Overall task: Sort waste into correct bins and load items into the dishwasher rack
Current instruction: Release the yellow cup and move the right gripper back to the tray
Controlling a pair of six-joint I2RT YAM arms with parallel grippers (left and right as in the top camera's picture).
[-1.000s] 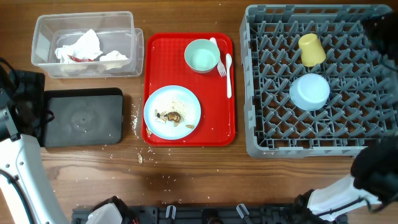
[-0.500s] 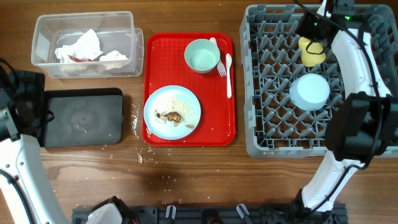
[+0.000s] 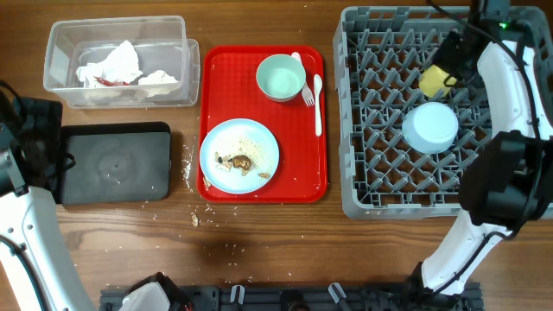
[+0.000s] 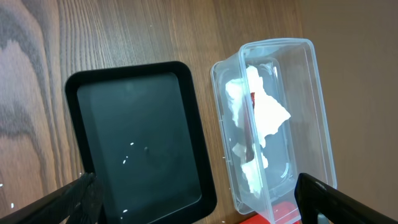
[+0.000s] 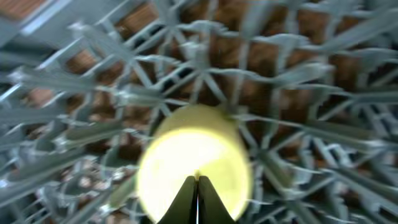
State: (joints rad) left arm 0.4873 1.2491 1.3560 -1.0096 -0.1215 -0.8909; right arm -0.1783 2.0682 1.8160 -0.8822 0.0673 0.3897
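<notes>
Fingers (image 5: 188,206) of right gripper (image 5: 198,179) have shut above the yellow cup (image 5: 193,155)

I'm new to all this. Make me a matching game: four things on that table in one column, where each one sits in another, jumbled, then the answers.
Things:
1. yellow cup
2. crumpled napkins
3. green bowl
4. food scraps

Places:
A. on the blue plate
B. in the clear tub
C. straight on the red tray
D. in the grey rack

Pairs: 1-D, 2-B, 3-C, 4-A.
</notes>
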